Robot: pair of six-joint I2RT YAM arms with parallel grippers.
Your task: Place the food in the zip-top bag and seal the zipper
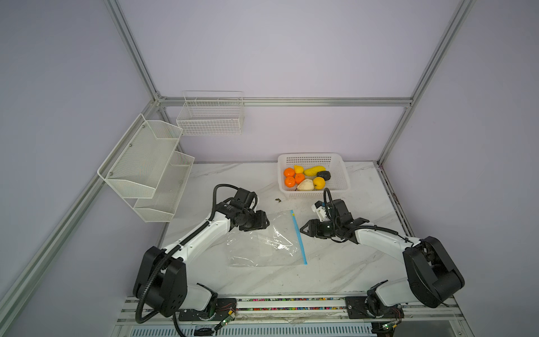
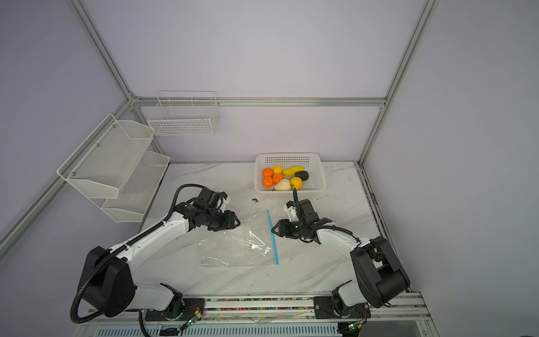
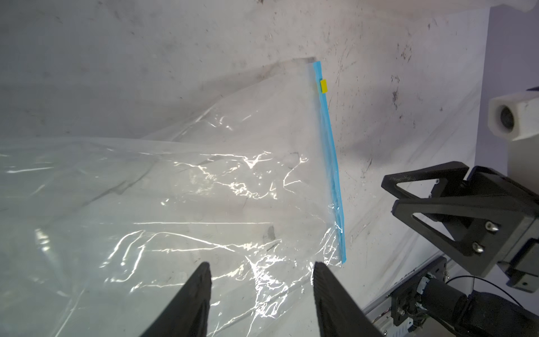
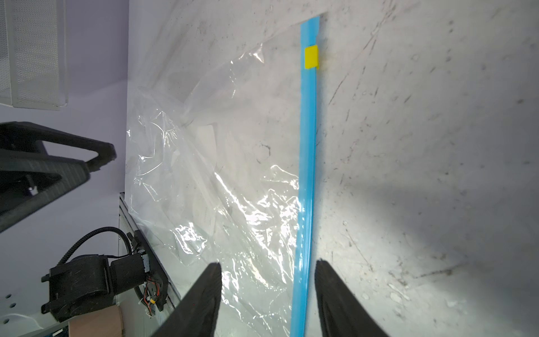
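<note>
Zipper (image 4: 307, 163) at the right gripper (image 4: 267, 262): in the right wrist view the blue strip runs straight out from between the jaws and lies on the surface (image 1: 335, 262) below them. Whether anything touches it cannot be told.
Right jaws: moderately apart, with nothing held between them.
Right approach: in both top views this gripper sits just beside the strip's outer side, around mid-length, pointing across it toward the plastic.
Left gripper (image 3: 261, 263): its jaws are also moderately apart and empty. They hang over the clear body of the zip-top bag (image 3: 204, 189), on the side away from the strip, and look across the bag toward it.
Nearer arm: the right one. The left would have to cross the bag's width to reach the strip.
Zipper long axis: it runs from the near side, by the arm bases, toward the far side, slightly slanted. The yellow tab (image 4: 311, 57) is at the far end.
Bag heading: flat, crinkled and empty, with the mouth edge facing the right arm and the closed bottom toward the left arm.
Mouth state: whether it is open or pressed shut cannot be told.
Food (image 1: 304, 178): all of it is in the white basket (image 1: 309, 156) at the far right, well apart from the bag and beyond the right gripper.
Coming move, as a judgement: probably opening the mouth. The right jaws are spread across the strip's width, so the strip is theirs to take.
</note>
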